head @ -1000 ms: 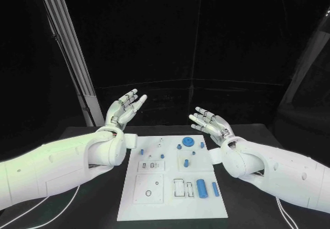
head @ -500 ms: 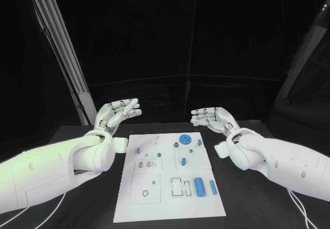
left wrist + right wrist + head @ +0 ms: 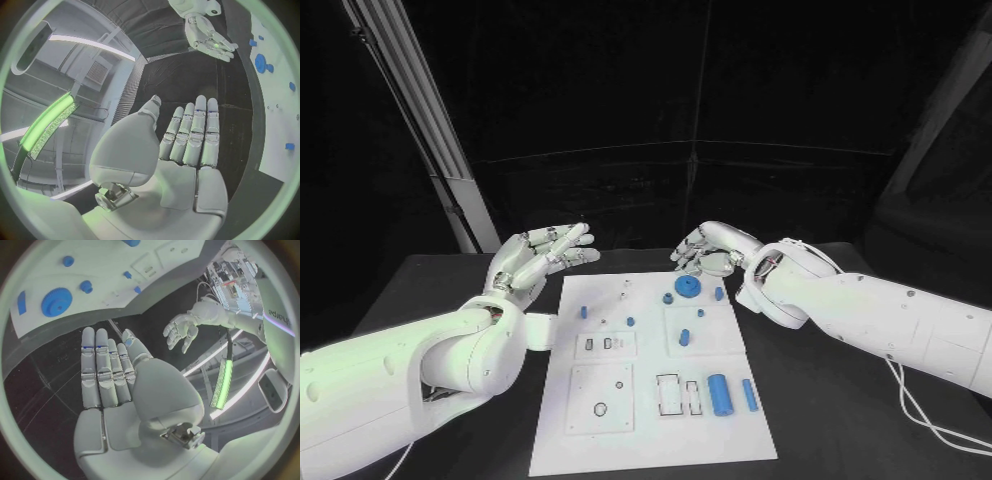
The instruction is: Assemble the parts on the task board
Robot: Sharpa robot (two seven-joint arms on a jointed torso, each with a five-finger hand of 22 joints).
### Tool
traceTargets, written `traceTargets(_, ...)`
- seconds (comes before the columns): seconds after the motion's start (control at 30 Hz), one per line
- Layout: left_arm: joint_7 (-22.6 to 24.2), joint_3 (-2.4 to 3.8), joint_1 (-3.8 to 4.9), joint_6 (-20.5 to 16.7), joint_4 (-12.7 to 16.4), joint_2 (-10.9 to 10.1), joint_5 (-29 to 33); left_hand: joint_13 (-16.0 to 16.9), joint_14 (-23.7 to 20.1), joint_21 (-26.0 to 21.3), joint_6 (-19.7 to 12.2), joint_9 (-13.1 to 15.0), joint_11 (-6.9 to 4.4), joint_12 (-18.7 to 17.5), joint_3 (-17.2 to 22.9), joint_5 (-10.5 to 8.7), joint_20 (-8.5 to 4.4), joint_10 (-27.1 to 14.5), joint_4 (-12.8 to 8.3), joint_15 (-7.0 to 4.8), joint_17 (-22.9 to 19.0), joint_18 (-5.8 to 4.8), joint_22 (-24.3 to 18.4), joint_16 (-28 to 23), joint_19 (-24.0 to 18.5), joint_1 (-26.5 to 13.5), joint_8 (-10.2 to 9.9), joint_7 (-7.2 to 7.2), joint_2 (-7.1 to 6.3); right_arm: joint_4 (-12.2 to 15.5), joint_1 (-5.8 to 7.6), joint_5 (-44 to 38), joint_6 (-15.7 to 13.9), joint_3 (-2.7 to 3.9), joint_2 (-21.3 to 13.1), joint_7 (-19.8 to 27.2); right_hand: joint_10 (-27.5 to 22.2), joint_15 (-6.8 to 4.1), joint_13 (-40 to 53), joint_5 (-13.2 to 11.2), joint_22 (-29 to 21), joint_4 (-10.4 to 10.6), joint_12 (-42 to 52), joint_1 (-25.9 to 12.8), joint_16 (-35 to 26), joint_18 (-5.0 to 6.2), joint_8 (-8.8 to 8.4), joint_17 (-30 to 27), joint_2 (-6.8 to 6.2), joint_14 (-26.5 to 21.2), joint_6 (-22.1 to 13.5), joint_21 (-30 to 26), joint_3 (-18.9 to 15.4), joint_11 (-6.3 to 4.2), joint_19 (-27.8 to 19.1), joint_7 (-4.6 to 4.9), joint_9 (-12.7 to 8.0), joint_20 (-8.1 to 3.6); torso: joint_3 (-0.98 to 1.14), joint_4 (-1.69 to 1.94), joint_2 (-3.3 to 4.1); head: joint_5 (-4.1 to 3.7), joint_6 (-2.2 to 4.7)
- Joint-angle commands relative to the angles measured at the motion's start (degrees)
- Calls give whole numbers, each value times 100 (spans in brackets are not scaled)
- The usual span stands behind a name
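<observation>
While both white many-fingered robot hands hang empty, the left robot hand [image 3: 538, 254] spread and the right robot hand [image 3: 710, 247] loosely curled above the round blue gear [image 3: 688, 285] at the flat white task board's [image 3: 653, 420] upper centre, a hasty descent could scatter neighbouring small blue pegs [image 3: 629, 322].

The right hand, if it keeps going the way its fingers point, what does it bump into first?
Probably the blue gear at the far end of the task board. The right hand hovers just beyond it, fingers angled towards it, though depth is unclear.
</observation>
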Motion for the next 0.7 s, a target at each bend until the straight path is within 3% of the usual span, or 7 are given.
traceTargets(0.03,198,3,6,343,87,-9,288,-10,24,-6,43,-6,13,-37,-7,-17,-1,46,-35,6,5,37,-11,-24,33,0,-24,53,51,-28,53,-1717,489,4,82,-740,365,-276,16,-63,530,-136,-130,-145,850,123,-142,351,-32,1139,236,934,-34,-220,427,-115,-9,-246,-28,77,176,-50,35)
traceTargets(0.07,193,2,6,355,94,-7,303,-10,22,-10,44,-6,13,-40,-7,-17,-1,46,-39,7,5,36,-14,-30,33,1,-27,51,55,-32,58,-1800,518,4,97,-769,359,-298,14,-54,581,-128,-144,-174,1105,119,-160,485,-36,1114,239,1016,-44,-206,444,-134,-10,-262,-31,86,190,-60,31)
traceTargets(0.1,184,1,5,379,105,-2,331,-11,21,-11,44,-6,13,-41,-7,-17,-1,47,-41,7,4,36,-15,-32,33,2,-28,51,56,-44,69,-1976,583,5,129,-830,417,-275,31,-47,755,-160,-121,-182,1844,97,-213,924,-17,1029,281,1266,-27,-177,335,-152,-5,-297,-38,102,215,-76,40)
traceTargets(0.33,152,-4,3,460,155,1,385,-13,11,-26,43,-8,15,-55,-6,-17,1,43,-57,11,2,34,-27,-55,30,5,-41,53,64,-85,101,-2495,877,5,226,-989,16,-282,0,-67,1025,-135,-175,-270,2302,106,-253,1313,-80,1014,207,1687,-64,-162,296,-156,-14,-255,-60,167,324,-127,70)
traceTargets(0.47,138,-5,3,477,179,-12,391,-16,8,-38,36,-10,21,-68,-8,-17,3,34,-69,15,2,33,-37,-72,30,3,-55,61,70,-91,112,-2613,1042,5,240,-1035,-103,-280,5,-87,1661,-139,-155,-297,2730,45,-247,1657,-98,931,143,2273,-65,-166,370,-193,-11,-238,-77,192,365,-146,70)
traceTargets(0.7,120,-5,4,498,185,-31,394,-17,7,-43,33,-11,25,-75,-10,-18,4,30,-73,17,2,33,-42,-80,30,1,-62,67,73,-97,121,-2718,1289,5,269,-1065,-219,-261,-1,-73,2344,-123,-162,-330,3172,-41,-252,2036,-103,842,73,2834,-53,-152,474,-206,-13,-215,-82,207,407,-153,66)
